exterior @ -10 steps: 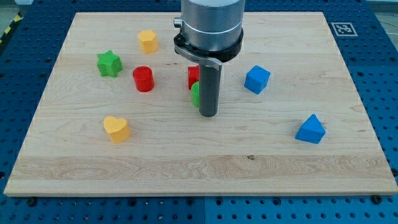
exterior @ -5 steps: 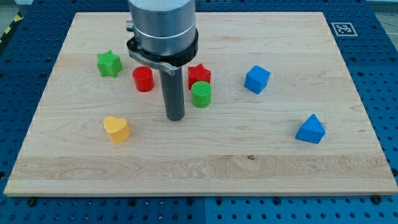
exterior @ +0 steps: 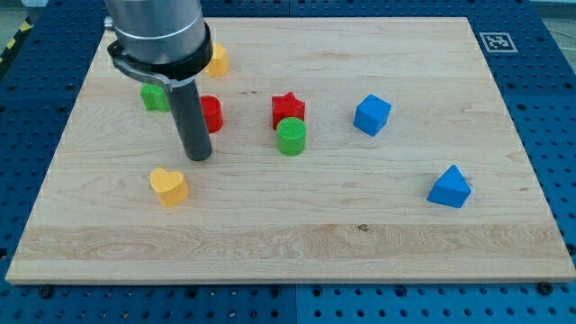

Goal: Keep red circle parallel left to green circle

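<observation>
My tip point(exterior: 199, 157) sits on the wooden board point(exterior: 360, 225) in its left half, just below and slightly to the view's left of the red circle point(exterior: 211, 113). The rod hides the circle's left edge, so I cannot tell whether tip and block touch. There is no gripper on this rig — only the straight dark rod, so nothing to open or close and nothing held.

The red circle stands upright, left of centre. The green circle point(exterior: 291, 137) is to its right and a little lower in the view, well apart from it. The red star point(exterior: 288, 109) sits just above the green circle, touching or nearly so — too close to call.

The green star point(exterior: 153, 95) is partly hidden behind the arm's housing at upper left; only its left part shows. A yellow block point(exterior: 217, 59) peeks out to the right of the housing near the view's top, shape unclear because it is partly covered. The yellow heart point(exterior: 168, 185) lies below and left of my tip, near it but apart.

On the right half, the blue cube point(exterior: 372, 114) sits right of the red star, and a blue triangular block point(exterior: 449, 187) lies farther right and lower. A black-and-white marker tag point(exterior: 496, 40) is at the board's top right corner.
</observation>
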Tool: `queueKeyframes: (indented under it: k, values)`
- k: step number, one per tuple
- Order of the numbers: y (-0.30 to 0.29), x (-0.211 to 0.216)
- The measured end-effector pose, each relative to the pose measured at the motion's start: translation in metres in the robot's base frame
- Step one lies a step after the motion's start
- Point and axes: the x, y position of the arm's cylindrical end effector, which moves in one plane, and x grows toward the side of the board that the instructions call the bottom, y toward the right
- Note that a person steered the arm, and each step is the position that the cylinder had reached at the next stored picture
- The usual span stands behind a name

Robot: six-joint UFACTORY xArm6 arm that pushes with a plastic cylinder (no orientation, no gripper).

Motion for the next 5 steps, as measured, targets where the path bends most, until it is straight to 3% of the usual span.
queueKeyframes:
  k: [5]
  values:
    - [-0.001,-0.022]
